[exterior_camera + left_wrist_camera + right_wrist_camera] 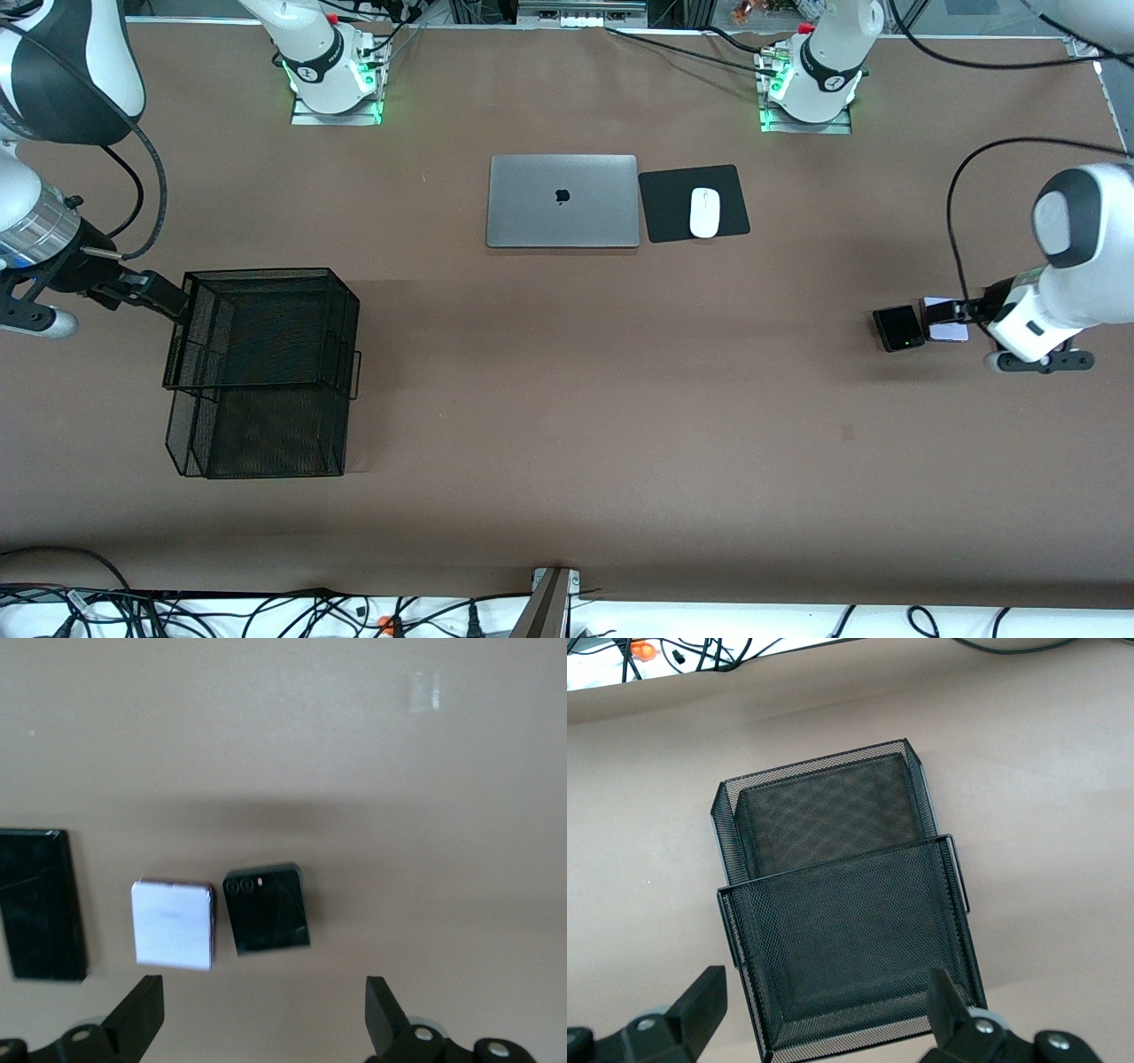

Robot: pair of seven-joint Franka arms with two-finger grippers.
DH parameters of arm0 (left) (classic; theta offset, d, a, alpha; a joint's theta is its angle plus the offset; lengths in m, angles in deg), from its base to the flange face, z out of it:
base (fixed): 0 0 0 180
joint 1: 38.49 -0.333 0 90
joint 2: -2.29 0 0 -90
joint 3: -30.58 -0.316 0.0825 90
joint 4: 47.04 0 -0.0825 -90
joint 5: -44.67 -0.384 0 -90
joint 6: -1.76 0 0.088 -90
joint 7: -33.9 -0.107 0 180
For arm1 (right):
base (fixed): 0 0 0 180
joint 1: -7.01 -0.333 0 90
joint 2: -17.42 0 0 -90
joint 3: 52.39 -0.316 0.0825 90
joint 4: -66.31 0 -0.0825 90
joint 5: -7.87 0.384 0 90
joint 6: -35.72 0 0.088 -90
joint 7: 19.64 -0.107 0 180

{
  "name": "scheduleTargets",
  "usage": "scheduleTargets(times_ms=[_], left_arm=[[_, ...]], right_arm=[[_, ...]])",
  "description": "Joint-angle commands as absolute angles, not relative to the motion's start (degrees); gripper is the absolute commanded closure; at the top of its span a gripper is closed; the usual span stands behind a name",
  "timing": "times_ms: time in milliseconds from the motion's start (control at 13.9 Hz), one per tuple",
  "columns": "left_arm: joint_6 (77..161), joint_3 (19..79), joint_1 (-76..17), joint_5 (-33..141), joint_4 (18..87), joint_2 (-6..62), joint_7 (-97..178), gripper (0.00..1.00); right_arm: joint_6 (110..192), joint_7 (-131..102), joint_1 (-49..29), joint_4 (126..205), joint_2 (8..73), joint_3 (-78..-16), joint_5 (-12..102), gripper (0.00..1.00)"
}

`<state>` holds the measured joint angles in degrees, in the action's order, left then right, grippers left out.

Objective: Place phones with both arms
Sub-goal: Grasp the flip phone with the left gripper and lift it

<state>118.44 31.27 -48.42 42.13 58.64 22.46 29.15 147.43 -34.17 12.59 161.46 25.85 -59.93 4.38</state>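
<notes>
Brown table [567, 399], left gripper [264, 1014] over phones [266, 909] (fingers spread)

Bare table [620, 399] spreads wide between the mesh tray [266, 372] at 9 o'clock and the phones at 3 o'clock. The laptop [563, 201] and mouse [704, 213] block 12 o'clock.

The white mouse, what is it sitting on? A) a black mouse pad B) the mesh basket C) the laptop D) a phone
A: the white mouse lies on the black mouse pad beside the closed silver laptop.
</notes>
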Motion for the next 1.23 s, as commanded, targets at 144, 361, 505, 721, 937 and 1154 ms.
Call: scheduleTargets(times_ms=[144, 361, 505, 721, 937, 1154], left_arm=[[134.7, 31.5, -50.7, 41.0, 68.8, 22.8, 29.1, 0.00], [143.4, 31.6, -52.1, 41.1, 73.7, 24.2, 29.3, 0.00], [147.2, 31.6, -52.3, 41.3, 75.8, 25.0, 31.5, 0.00], [151.2, 31.7, -52.3, 41.6, 78.0, 26.3, 37.4, 0.00], [151.9, 32.2, -51.9, 41.6, 79.4, 26.1, 40.9, 0.00], [155.4, 32.2, -51.8, 41.6, 81.0, 26.7, 41.2, 0.00]], right_arm=[[146.4, -33.8, 12.5, 160.4, 26.0, -60.0, 4.4, 0.00], [146.3, -33.8, 12.5, 160.4, 26.0, -60.0, 4.4, 0.00], [146.3, -33.9, 12.5, 160.4, 26.0, -60.0, 4.4, 0.00], [146.2, -33.9, 12.5, 160.4, 26.0, -60.0, 4.4, 0.00], [146.2, -34.0, 12.5, 160.4, 26.0, -60.0, 4.4, 0.00], [146.2, -34.0, 12.5, 160.4, 26.0, -60.1, 4.4, 0.00]])
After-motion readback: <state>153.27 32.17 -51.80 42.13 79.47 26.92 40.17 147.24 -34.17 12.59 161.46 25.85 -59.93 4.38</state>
